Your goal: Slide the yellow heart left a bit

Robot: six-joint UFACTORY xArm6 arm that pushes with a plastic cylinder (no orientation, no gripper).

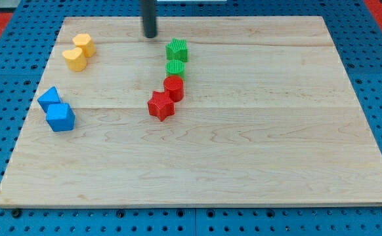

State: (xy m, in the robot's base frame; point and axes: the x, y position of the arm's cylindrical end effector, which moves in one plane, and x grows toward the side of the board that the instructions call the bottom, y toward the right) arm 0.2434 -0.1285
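Note:
The yellow heart (75,58) lies near the board's top left corner, touching a yellow hexagon-like block (84,44) just above and to its right. My tip (150,35) stands near the view's top, well to the right of both yellow blocks and left of the green star. It touches no block.
A green star (176,50), a green cylinder (176,68), a red cylinder (173,88) and a red star (160,106) form a line down the middle. Two blue blocks (49,98) (60,117) sit at the left edge. The wooden board (256,151) lies on a blue pegboard.

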